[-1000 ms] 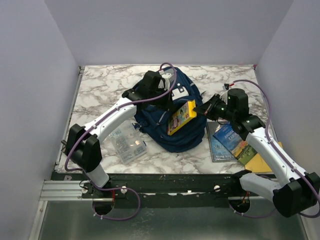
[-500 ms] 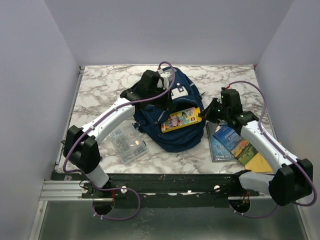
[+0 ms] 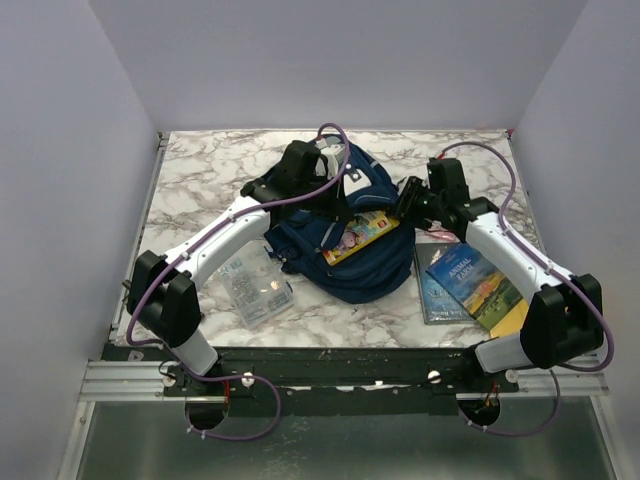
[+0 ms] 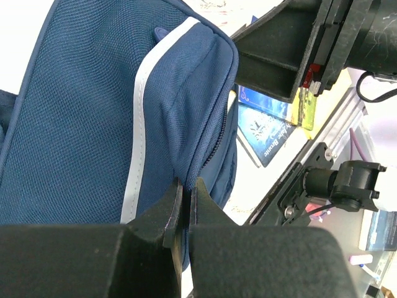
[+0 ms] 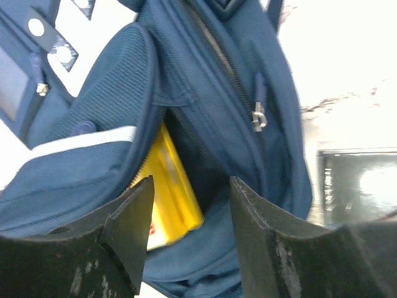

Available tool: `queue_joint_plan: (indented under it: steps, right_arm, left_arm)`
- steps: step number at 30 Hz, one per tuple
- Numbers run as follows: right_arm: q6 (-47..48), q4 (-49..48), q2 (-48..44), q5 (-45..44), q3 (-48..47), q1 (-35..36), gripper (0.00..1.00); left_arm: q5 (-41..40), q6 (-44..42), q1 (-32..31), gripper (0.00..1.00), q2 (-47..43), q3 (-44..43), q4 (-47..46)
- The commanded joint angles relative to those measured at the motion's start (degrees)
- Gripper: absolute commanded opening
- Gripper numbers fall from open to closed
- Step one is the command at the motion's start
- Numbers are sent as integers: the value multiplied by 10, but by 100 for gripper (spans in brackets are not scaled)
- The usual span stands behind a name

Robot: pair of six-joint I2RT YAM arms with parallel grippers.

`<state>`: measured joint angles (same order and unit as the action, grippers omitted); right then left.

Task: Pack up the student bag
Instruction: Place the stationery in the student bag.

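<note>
The student bag (image 3: 362,275) is a navy backpack with grey stripes, lying in the middle of the table. My left gripper (image 3: 338,208) is shut on the bag's fabric (image 4: 93,124) at the zipper edge, holding the opening up; the pinch shows in the left wrist view (image 4: 186,194). A yellow book (image 3: 362,233) sits partway inside the opening. My right gripper (image 3: 407,205) stands open just right of the bag. In the right wrist view its fingers (image 5: 192,198) straddle the end of the yellow book (image 5: 170,186) without touching it.
A small clear plastic box (image 3: 255,285) lies left of the bag near the front. Right of the bag, a blue paperback (image 3: 472,280) rests on a dark book (image 3: 432,290), with a yellow one (image 3: 515,322) beneath. The table's right edge is close.
My right gripper carried the yellow book down into the bag's opening, then opened and let it go. The book went from tilted upright to lying low inside. My left gripper kept its hold.
</note>
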<state>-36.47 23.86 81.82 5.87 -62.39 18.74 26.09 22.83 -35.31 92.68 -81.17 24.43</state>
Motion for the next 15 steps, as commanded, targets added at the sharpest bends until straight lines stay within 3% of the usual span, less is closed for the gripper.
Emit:
queue_joint_plan:
  steps: [1,8,15]
  right_arm:
    - [63,56,-36,-91,-2,2,60]
    - [90,116,-112,-87,22,6,68]
    - [11,11,-152,22,115,63,48]
  left_arm:
    - [51,25,0,0,-22,-11,-55]
    - [60,31,1,0,-15,-14,-56]
    - [58,28,2,0,-10,-14,-54]
